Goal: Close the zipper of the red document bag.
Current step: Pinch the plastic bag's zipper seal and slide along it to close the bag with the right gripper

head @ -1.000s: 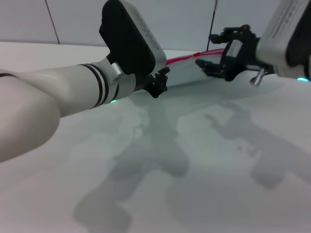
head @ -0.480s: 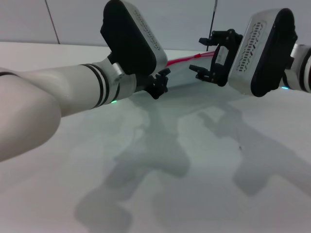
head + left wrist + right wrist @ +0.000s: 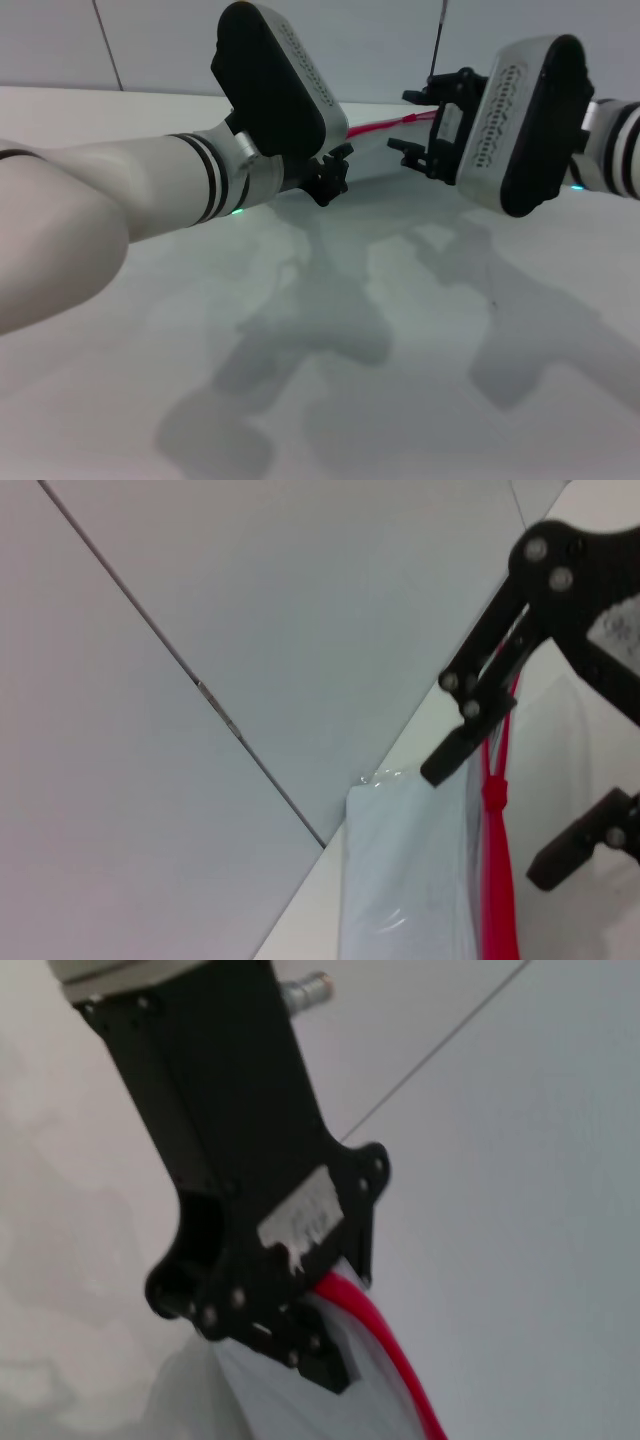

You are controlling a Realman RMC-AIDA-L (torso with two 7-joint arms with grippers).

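The red document bag [image 3: 372,150] lies flat at the far centre of the counter [image 3: 400,330], its zipper [image 3: 380,127] running along the far long edge. Most of the bag is hidden behind the two arms in the head view.

The left tool [image 3: 328,172] sits at the bag's left portion, low against it. Judged purpose: to pin or hold that end so the bag does not slide while the slider is drawn. The right wrist view shows the left tool [image 3: 300,1345] on the bag material right beside the red strip, so it appears clenched on the bag's zipper edge.

The right tool [image 3: 418,125] is at the zipper to the right of centre, fingers spread apart with the red strip running between them. The left wrist view shows the same: right tool [image 3: 535,780] straddling the zipper [image 3: 495,880], with a thicker red knot on the strip, likely the slider, between the fingers. Released, nothing gripped yet.

Versus the previous frames: the right arm has rotated and the right tool has shifted left and further away, onto the zipper line. Left arm nearly unchanged. Bag position unchanged.
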